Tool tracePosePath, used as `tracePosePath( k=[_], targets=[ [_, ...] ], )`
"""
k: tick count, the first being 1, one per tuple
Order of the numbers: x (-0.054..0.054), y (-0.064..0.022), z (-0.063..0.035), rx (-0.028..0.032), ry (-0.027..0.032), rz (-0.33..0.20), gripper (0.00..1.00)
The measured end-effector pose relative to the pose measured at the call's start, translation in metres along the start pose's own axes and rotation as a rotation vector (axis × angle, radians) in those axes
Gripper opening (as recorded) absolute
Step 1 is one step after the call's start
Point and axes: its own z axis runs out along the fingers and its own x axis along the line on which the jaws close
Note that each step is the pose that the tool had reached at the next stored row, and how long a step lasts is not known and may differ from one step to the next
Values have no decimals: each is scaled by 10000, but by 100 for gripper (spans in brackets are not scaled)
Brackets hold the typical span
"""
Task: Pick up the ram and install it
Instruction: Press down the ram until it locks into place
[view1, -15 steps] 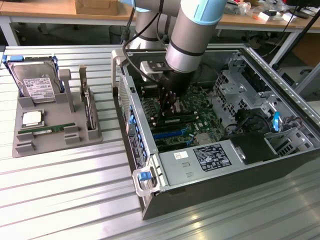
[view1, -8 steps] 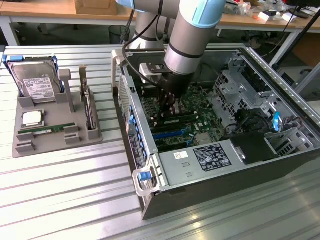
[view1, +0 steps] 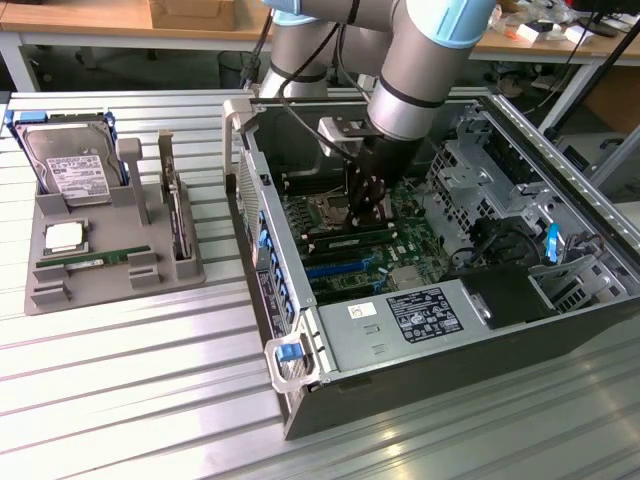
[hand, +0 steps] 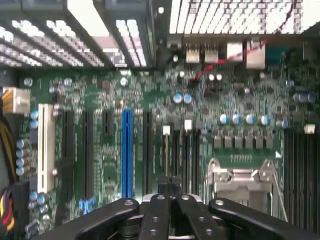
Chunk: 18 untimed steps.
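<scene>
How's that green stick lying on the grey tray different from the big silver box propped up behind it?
The ram is a long, thin green strip; the hard drive is a broad silver block. The ram lies low and flat at the front of the tray; the hard drive leans tilted at the back. Only the hard drive shows a white label, and both sit apart from the gripper, which is inside the computer case.

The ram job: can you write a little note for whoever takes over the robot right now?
Gripper: shut, nothing visibly held, down inside the open computer case over the motherboard, close to the memory slots.
Ram: one green stick lies flat in the grey holder tray, at the exterior view's left, beside the hard drive and CPU chip.
Done: whether a stick is already seated under the gripper cannot be told.
Left: the stick in the tray is not picked up or installed.
</scene>
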Motion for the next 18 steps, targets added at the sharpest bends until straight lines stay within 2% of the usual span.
tracePosePath(
  k=[3,4,8,13,15,18],
  targets=[
    [1,-281,-24,-69,2,-1,11],
    [1,-407,-34,-118,0,-2,11],
    [2,-614,-51,-179,-1,-3,11],
    [3,-978,-92,-218,0,-4,11],
    [4,-1028,-138,-218,0,-4,11],
    [8,-1059,-348,-218,-1,-4,11]
  ],
)
